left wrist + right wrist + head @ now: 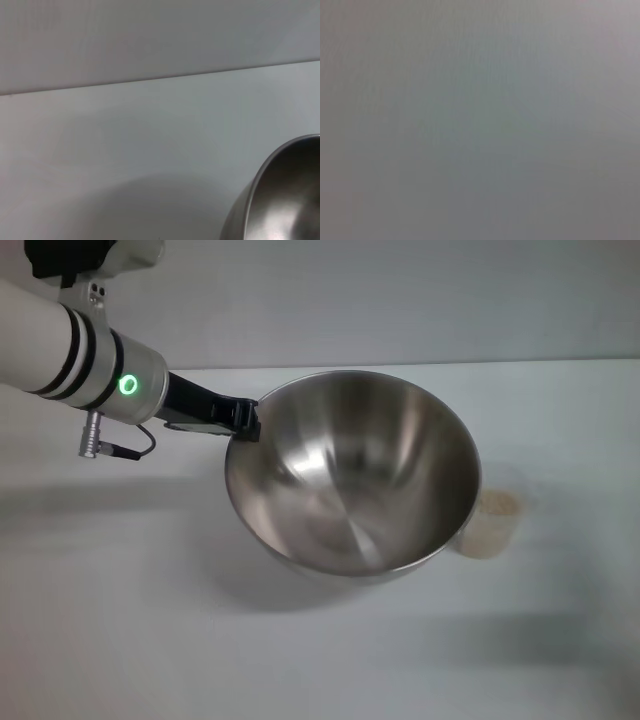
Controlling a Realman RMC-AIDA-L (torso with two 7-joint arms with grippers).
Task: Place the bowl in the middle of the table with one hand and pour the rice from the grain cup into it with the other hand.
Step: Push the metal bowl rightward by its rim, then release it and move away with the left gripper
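Note:
The large steel bowl (pixel 352 472) is held up above the white table (pixel 120 640), tilted, its shadow below it. My left gripper (pixel 245 418) is shut on the bowl's rim at its left side. The bowl's edge also shows in the left wrist view (pixel 280 200). The clear grain cup (pixel 492 515) stands on the table just right of the bowl, partly hidden behind it, with pale rice (pixel 497 505) inside. My right gripper is out of view; the right wrist view shows only a blank grey surface.
The table's far edge (pixel 520 362) meets a plain wall. The table surface also shows in the left wrist view (pixel 125 150).

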